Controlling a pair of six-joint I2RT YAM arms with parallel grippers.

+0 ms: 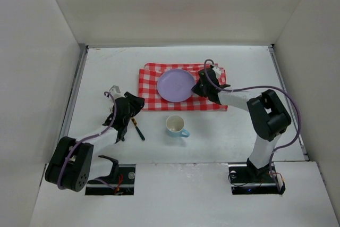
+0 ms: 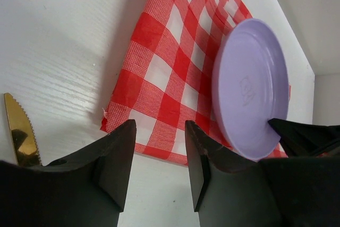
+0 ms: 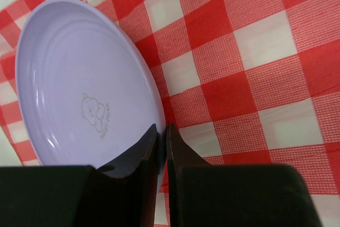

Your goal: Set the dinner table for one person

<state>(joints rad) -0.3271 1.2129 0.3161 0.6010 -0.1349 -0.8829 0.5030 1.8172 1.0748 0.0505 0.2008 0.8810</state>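
Grip check: your right end effector [image 3: 161,134] pinches the plate [image 3: 79,78] rim, plate on the cloth [image 3: 255,78], far middle of the table [image 1: 106,73]; a thin hold may slip or drag cloth. Left end effector [image 2: 159,152] gapes empty by the knife [image 2: 20,131].

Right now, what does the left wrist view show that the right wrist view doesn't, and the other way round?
Only left wrist: a gold knife on the dinner table, and the open left pincer. Only right wrist: nothing. Both: the right pincer shut on the rim of the purple plate, and the checked cloth.
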